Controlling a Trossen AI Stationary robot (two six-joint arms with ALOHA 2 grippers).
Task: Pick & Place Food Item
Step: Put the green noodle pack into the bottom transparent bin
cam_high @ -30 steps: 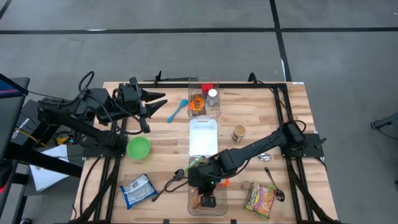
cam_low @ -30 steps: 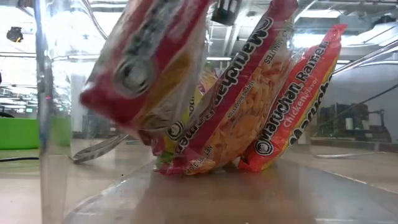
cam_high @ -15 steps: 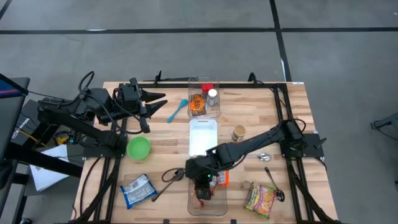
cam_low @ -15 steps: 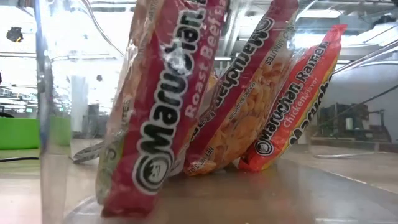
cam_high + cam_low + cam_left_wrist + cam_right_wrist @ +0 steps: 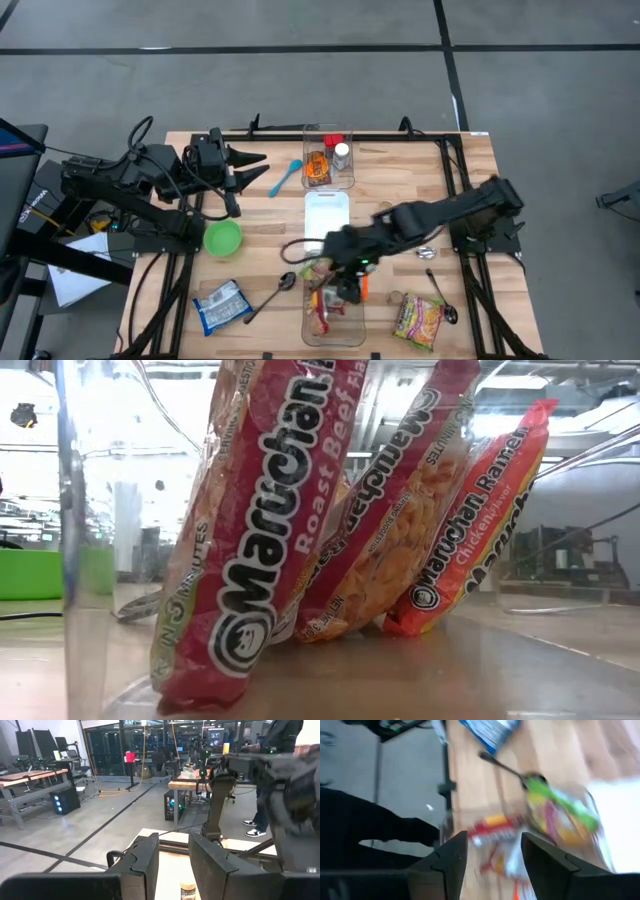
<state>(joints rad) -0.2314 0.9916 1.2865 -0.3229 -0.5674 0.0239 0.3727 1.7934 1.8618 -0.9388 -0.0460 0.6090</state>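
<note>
Right gripper (image 5: 345, 285), now open and empty, has lifted clear, leaving the ramen packet (image 5: 255, 530) placed in the clear bin (image 5: 310, 335).

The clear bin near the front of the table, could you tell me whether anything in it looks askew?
Nothing is spilled or torn. The noodle packs in the clear bin lean against one another on edge rather than lying flat. The right gripper hangs above them, jaws open.

Near clear plastic bin (image 5: 312, 335) crowded with upright ramen packets (image 5: 250, 530); right gripper (image 5: 345, 290) overhead blocks access. Bare wooden tabletop (image 5: 270, 215) between green bowl (image 5: 222, 237) and white tray (image 5: 326, 219).
</note>
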